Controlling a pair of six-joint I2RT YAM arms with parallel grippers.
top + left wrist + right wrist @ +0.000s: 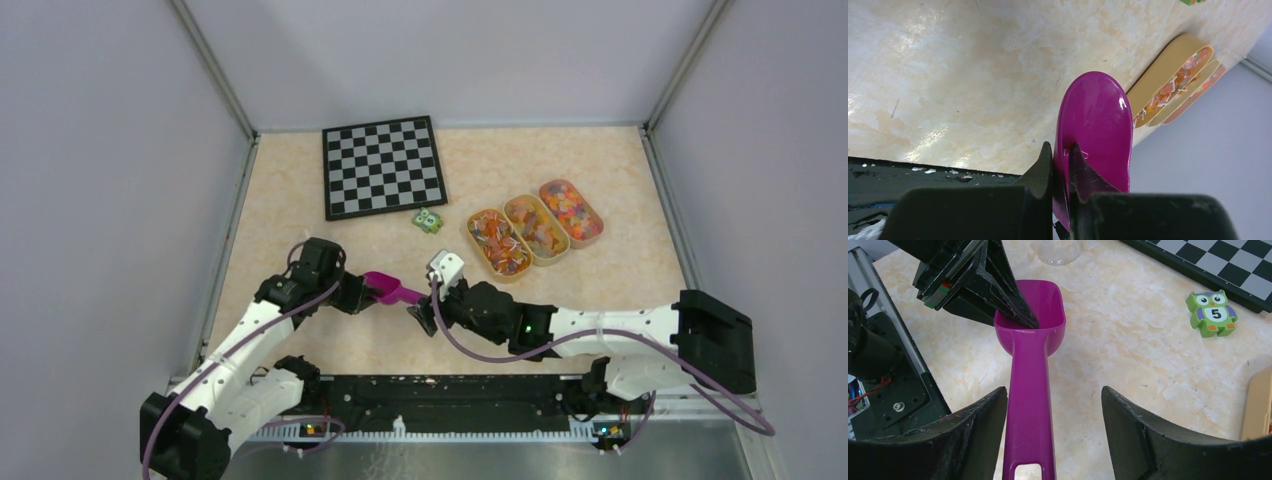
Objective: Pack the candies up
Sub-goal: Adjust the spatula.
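Item: candies (pixel 500 243). Small orange, red and yellow pieces filling three tan oval trays (pixel 1168 65), set side by side right of centre in the top view.

Item: magenta scoop (pixel 1030 370). Centre of the top view, bowl empty.

Item: left gripper (pixel 1033 322). Jaws pressed together, pinching the scoop's bowl wall.

Item: right gripper (pixel 1053 390). Jaws spread, standing either side of the scoop's handle.

Item: green owl block (pixel 1211 311). On the table (pixel 560 290), between the checkerboard (pixel 383 167) and the trays.
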